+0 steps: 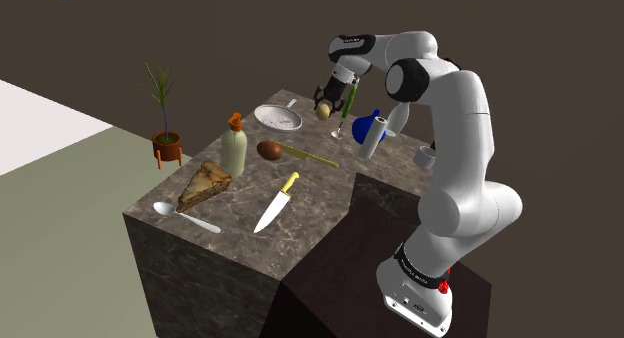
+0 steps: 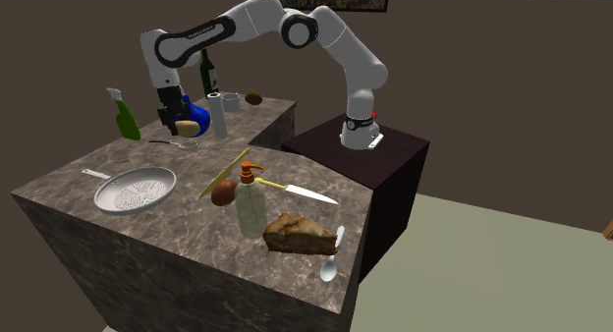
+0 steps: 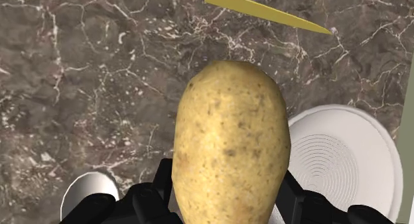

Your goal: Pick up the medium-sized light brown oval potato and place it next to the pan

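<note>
potato [image 3: 231, 136] clasped in gripper [image 3: 229, 201], above counter [image 3: 99, 90]

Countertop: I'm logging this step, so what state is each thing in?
potato, clasped, lifted off the counter
pincer, shut on the potato
pan, flat on the counter, empty
yellow-handled knife, lying flat
pump bottle, upright
spray bottle, upright

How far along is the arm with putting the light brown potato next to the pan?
Done: the pickup, the light brown oval potato is clasped in the black gripper above the marbled counter. In hand: it hangs near the round grey pan. Left: setting it down beside the pan and letting go.
</note>
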Motion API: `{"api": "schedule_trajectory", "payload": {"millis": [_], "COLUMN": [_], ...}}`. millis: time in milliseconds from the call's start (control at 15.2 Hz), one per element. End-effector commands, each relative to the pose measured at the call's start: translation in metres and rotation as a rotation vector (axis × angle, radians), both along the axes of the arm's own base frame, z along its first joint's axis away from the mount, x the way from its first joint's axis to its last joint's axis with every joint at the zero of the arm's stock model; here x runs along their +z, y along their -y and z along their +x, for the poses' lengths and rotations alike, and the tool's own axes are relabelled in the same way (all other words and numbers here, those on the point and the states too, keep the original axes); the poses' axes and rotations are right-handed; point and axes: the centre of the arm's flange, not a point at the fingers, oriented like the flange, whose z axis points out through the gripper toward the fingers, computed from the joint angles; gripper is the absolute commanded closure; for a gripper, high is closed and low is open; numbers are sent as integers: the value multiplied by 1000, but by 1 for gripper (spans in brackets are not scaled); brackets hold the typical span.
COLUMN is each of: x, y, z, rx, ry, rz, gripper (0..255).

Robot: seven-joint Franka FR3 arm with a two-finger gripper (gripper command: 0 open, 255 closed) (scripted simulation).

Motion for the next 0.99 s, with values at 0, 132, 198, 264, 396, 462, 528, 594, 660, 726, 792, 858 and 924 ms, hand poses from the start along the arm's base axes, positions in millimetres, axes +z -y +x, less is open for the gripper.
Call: {"api": "schedule_trajectory", "payload": {"millis": [0, 132, 198, 264, 396, 462, 528, 594, 660, 726, 792, 858, 924], "x": [-6, -17, -22, -27, -38, -43, -48, -54, -59, -64, -70, -75, -80], "y": [17, 17, 17, 17, 17, 17, 17, 17, 17, 17, 17, 17, 17], "z": [4, 4, 4, 4, 4, 4, 4, 4, 4, 4, 4, 4, 4], "rx": [1, 1, 1, 1, 1, 1, 1, 1, 1, 1, 1, 1, 1], "ry": [-1, -1, -1, -1, -1, -1, -1, -1, -1, -1, -1, -1, -1], "rz": [0, 0, 0, 0, 0, 0, 0, 0, 0, 0, 0, 0, 0], "gripper": [255, 255, 255, 255, 255, 255, 255, 255, 255, 255, 255, 255, 255]}}
